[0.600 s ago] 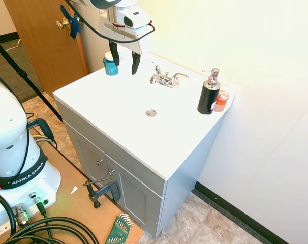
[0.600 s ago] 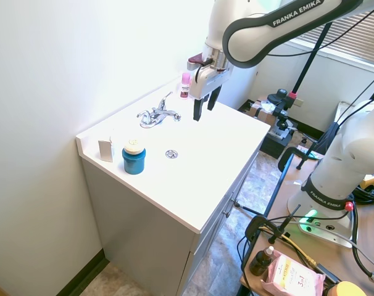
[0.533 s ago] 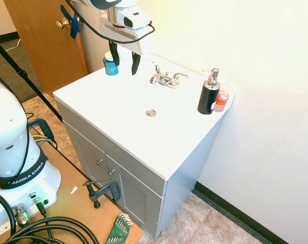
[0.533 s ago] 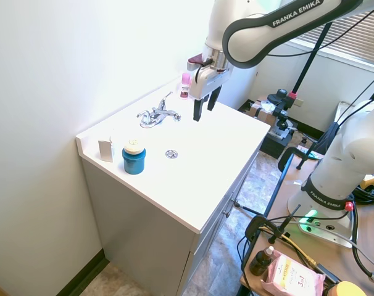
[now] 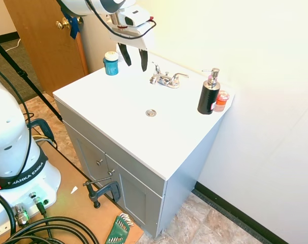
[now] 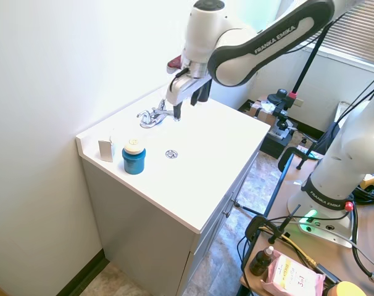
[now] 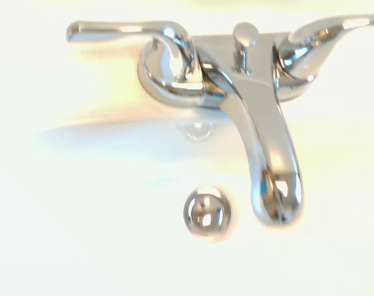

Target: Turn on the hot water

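White bathroom surface [image 5: 113, 109] carries the chrome faucet [image 5: 165, 79] at its back edge. Gripper [image 5: 135, 57] hovers beside it, fingers apart. Its left lever [image 7: 122, 29] looks stiff and slick; push near the tip.

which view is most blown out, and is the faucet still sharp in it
Wrist view is most overexposed: the basin washes to near white, yet the faucet stays fairly sharp, softening at the spout tip. Both exterior views show wall glare; the first exterior view keeps the soap bottle crisp.
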Available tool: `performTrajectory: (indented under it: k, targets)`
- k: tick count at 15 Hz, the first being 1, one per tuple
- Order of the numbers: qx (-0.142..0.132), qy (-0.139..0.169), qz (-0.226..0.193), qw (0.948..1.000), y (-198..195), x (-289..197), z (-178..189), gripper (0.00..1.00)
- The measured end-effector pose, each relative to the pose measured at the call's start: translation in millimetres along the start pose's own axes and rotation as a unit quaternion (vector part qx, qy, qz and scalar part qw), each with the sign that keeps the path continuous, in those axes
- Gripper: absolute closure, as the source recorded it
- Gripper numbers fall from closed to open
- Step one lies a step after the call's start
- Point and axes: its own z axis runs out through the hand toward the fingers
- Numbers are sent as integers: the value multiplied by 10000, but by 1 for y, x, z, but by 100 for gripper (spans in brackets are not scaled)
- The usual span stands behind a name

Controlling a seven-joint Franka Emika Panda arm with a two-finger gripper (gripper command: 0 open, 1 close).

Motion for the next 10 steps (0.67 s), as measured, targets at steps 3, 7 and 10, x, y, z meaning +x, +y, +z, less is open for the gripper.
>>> performTrajectory:
  k: [3, 7, 10]
  targets:
    - [301, 635, 183, 9974, -35, 16, 15, 0]
    - [457, 978, 192, 9940, -67, 19, 32, 0]
    - [535, 1094, 125, 9925, -84, 15, 38, 0]
